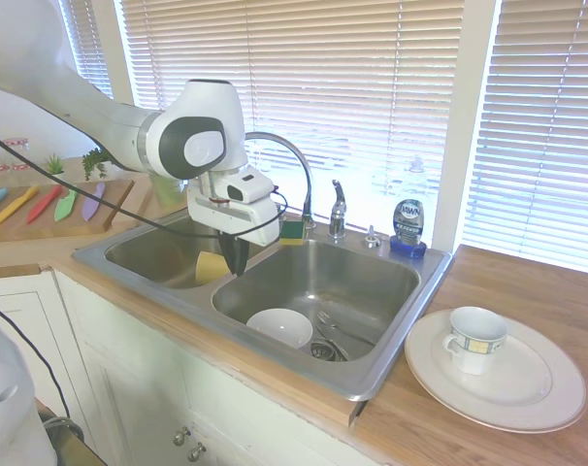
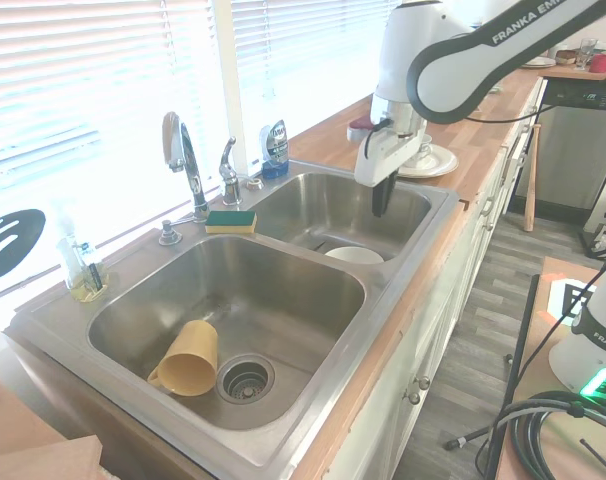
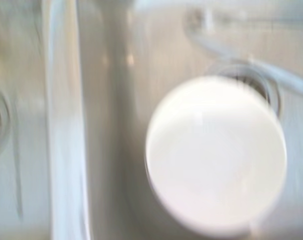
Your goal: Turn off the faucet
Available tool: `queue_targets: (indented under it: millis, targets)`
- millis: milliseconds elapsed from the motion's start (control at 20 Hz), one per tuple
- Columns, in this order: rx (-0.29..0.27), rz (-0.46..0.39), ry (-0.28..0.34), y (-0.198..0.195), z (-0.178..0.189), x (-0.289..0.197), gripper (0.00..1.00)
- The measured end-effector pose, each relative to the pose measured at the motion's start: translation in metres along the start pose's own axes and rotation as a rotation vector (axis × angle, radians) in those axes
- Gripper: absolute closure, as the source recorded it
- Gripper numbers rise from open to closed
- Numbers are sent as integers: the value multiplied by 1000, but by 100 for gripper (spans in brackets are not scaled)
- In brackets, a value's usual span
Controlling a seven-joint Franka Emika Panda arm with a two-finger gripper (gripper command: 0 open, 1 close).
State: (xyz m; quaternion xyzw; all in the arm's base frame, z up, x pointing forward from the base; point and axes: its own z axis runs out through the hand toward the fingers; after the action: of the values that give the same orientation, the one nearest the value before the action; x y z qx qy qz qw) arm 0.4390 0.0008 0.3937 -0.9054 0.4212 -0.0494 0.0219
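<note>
The chrome faucet arches over the divider of the double sink. Its short upright lever handle stands beside the spout base at the back rim. In the second exterior view the faucet spout and lever handle are at the far rim. My gripper hangs above the front part of the right basin, well short of the handle, its dark fingers together with nothing between them. The same gripper points straight down. I see no water stream.
A white bowl and utensils lie in the basin under my gripper; the blurred bowl fills part of the wrist view. A yellow cup lies in the other basin. A sponge, a dish soap bottle, and a plate with a mug stand nearby.
</note>
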Motion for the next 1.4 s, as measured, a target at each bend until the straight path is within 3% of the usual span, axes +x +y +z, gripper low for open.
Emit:
queue_targets:
  millis: [300,650,800,950,1400]
  targets:
    - [30,50,51,-82,-1,69,100]
    - [175,127,146,-178,-29,127,100]
    - [235,156,194,-193,-52,143,100]
    - [258,187,234,-197,-65,160,100]
    - [272,204,261,-217,-53,189,100]
